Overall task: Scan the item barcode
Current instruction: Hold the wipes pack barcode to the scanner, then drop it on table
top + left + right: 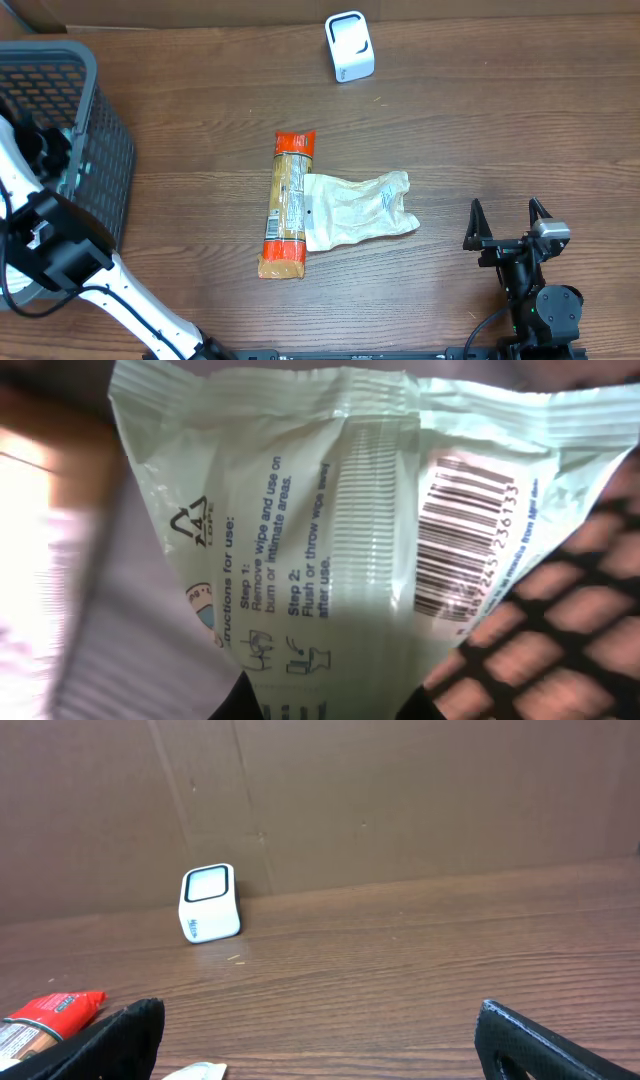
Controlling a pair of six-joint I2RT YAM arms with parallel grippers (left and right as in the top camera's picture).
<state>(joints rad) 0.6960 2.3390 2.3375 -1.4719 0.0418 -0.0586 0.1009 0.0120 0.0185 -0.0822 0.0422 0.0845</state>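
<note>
Though the left tool (320, 700) looks clenched on the lower edge of a pale green wipes packet (300, 500), I judge the task barely begun. The packet sits just ahead of that tool, inside the mesh basket (100, 140), its barcode (470, 535) facing the wrist camera, not the scanner (349, 46). Lifting it out and presenting it are not yet done. The right tool (505, 208) is released, with the scanner well ahead of it. The tabletop (480, 110) is brown wood grain with a cardboard wall (400, 800) beyond, and a snack bar (288, 205) and crumpled pouch (355, 210) lie left of the right tool.
</note>
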